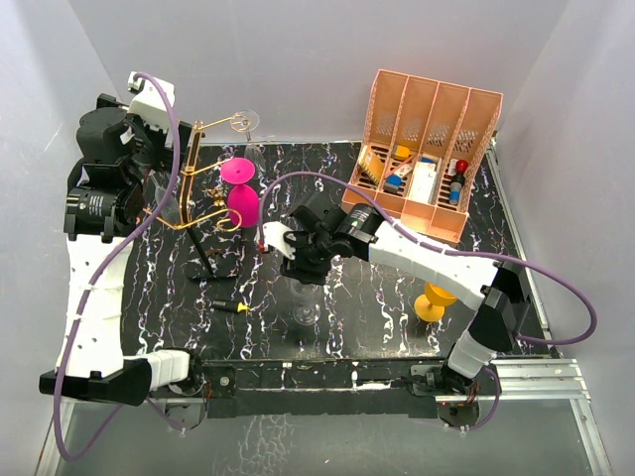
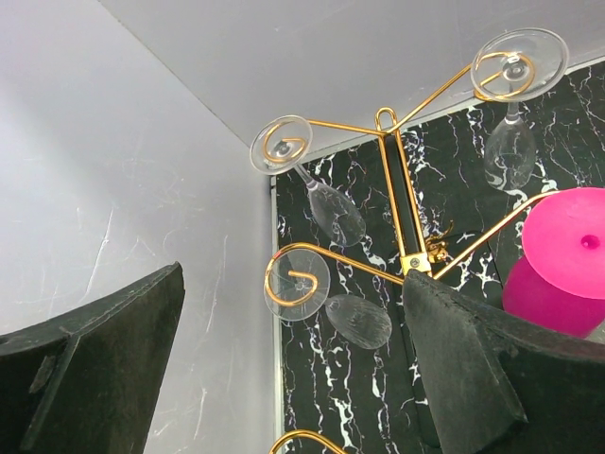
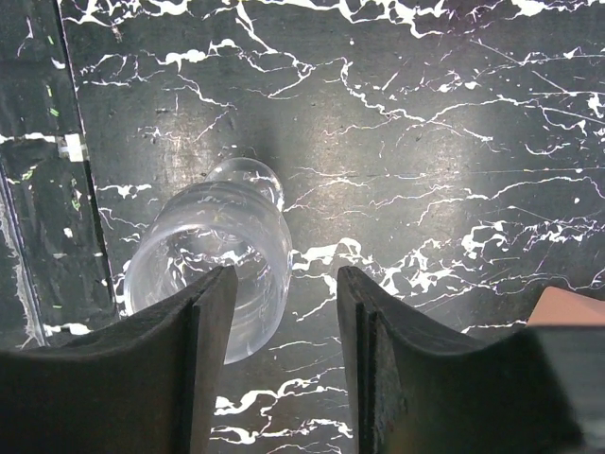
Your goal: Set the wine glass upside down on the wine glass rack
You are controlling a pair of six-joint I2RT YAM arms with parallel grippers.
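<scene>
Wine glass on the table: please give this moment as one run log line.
right claw: open, above wine glass, not gripping | left claw: open, empty, near wine glass rack | glass: not yet on rack

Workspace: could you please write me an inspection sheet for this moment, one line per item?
Surface: black marbled table, no spill seen.
Job's things: clear wine glass stands mouth up on the table, not gripped; gold wire rack at back left holds clear glasses and one pink glass upside down.
Clutter: pink file organiser with small items; yellow glass by the right arm; black and yellow pen-like thing.
End effectors: right end effector open above the wine glass; left end effector open, empty, facing the rack.
Cables: purple cables loop along both arms.
Surroundings: grey walls; nothing else seen.
</scene>
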